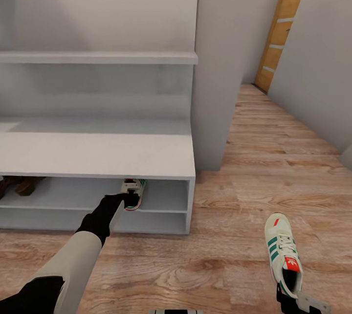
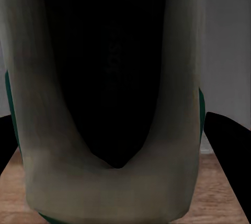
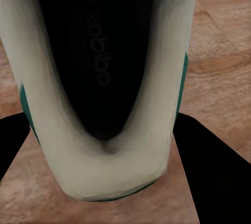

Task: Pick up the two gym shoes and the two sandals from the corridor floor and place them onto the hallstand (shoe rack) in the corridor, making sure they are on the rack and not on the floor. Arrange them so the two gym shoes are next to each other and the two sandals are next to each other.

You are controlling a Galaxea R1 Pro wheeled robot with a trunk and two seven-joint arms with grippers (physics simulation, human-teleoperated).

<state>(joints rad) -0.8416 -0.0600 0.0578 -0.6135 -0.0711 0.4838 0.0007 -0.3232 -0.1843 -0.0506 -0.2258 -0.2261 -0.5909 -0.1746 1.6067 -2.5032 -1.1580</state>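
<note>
Holding one sneaker point(image 1: 133, 193) on the rack's point(image 1: 98, 155) upper shelf with left tool point(image 1: 128, 200); right tool point(image 1: 289, 299) gripping second sneaker point(image 1: 283, 254) over floor point(image 1: 234, 235) at 5 o'clock.

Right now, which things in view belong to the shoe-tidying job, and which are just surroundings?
Part of the job:
- gym shoe on the hallstand's upper shelf, at the left gripper
- second gym shoe, heel at the right gripper
- brown sandals on that shelf's left end
- hallstand
- corridor floor

Surroundings:
- wooden door
- grey walls
</note>
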